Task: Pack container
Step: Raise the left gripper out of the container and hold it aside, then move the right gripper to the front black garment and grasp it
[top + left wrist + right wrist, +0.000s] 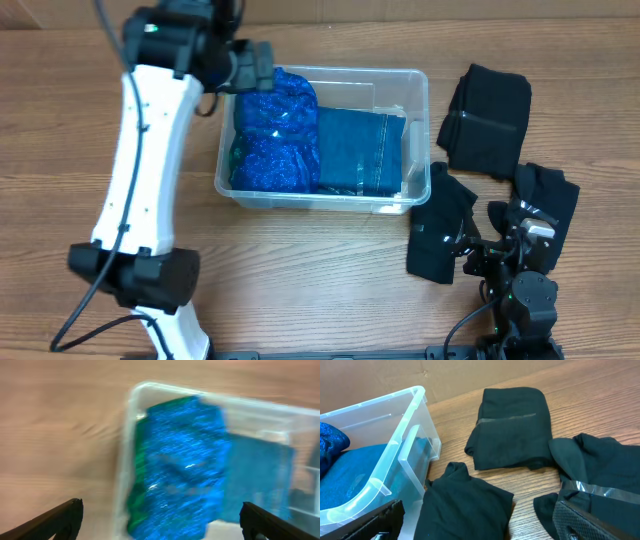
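Observation:
The clear plastic container (415,85) stands mid-table. It holds a shiny blue and green cloth (272,135) on its left side and a folded teal cloth (355,150) on its right. My left gripper (250,65) is open and empty above the container's far left corner; in the left wrist view (160,520) its fingers straddle the blue cloth (182,465) from above. My right gripper (490,255) is open and empty, low over a folded black cloth (440,228), which also shows in the right wrist view (462,507) between the fingers (480,527).
Two more black cloths lie right of the container: a folded one (487,108) at the back and a rumpled one (545,205) near the right arm. They also show in the right wrist view, folded (512,427) and rumpled (600,475). The table is wood.

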{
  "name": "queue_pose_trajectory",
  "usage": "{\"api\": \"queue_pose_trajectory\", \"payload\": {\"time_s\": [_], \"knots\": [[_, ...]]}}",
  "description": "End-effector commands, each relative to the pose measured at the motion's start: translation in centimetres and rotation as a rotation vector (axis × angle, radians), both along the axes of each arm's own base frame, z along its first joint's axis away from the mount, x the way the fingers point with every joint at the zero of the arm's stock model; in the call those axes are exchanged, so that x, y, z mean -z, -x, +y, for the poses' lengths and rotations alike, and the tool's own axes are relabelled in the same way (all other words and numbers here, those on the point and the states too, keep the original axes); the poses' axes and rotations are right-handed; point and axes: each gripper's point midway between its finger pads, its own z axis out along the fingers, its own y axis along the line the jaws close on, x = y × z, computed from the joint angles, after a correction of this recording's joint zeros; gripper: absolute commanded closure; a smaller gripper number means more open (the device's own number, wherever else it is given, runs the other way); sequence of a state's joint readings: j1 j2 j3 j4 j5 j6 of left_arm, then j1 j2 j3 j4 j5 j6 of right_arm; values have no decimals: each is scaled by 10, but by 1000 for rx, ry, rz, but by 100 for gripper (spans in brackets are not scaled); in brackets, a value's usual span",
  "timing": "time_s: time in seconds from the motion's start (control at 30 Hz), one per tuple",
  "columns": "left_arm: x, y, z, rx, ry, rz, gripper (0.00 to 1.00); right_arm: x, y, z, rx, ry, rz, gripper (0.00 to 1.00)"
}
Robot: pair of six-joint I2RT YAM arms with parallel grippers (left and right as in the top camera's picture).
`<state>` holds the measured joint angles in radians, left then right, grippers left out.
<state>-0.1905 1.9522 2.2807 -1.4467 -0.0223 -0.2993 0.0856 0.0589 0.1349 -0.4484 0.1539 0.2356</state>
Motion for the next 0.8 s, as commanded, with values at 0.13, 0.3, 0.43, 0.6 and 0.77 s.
{"api": "queue_pose_trajectory", "payload": {"time_s": [0.13,0.3,0.43,0.6,0.77], "knots": [[13,47,131,-289,-108,200,0,1,0,4,-19,-13,-2,0],[14,51,160,-365,-89,202,0,-10,6,61,-334,-151,-26,0],[13,49,160,-365,-89,196,0,-18,10,67,-309,-336,28,0],[13,49,160,-365,-89,196,0,-61,13,69,-282,-349,268,0],[13,49,160,-365,-89,196,0,-76,-3,62,-285,-186,512,0]]}}
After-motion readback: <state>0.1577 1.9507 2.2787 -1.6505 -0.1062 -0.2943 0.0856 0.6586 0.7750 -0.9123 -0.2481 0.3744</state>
